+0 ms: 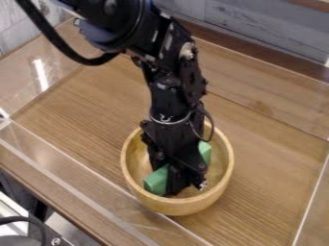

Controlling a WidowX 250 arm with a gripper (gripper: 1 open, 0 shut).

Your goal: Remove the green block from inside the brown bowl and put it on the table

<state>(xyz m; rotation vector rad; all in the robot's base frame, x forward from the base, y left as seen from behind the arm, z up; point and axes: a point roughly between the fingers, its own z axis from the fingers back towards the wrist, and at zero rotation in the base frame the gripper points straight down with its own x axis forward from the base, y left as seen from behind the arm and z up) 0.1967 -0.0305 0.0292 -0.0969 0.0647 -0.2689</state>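
Note:
The brown bowl [224, 184] sits on the table [90, 106] near its front edge. Inside it the green block [160, 180] lies slanted, its lower end at the bowl's front left and its upper end showing to the right of the arm. My black gripper [184, 179] reaches straight down into the bowl. It is shut on the middle of the block, which is hidden behind the fingers. The block still rests low in the bowl.
Clear acrylic walls [71, 178] edge the table at the front and left, close to the bowl. Bare wood-grain tabletop [270, 115] stretches to the right and behind the bowl. My black arm [141, 38] rises toward the upper left.

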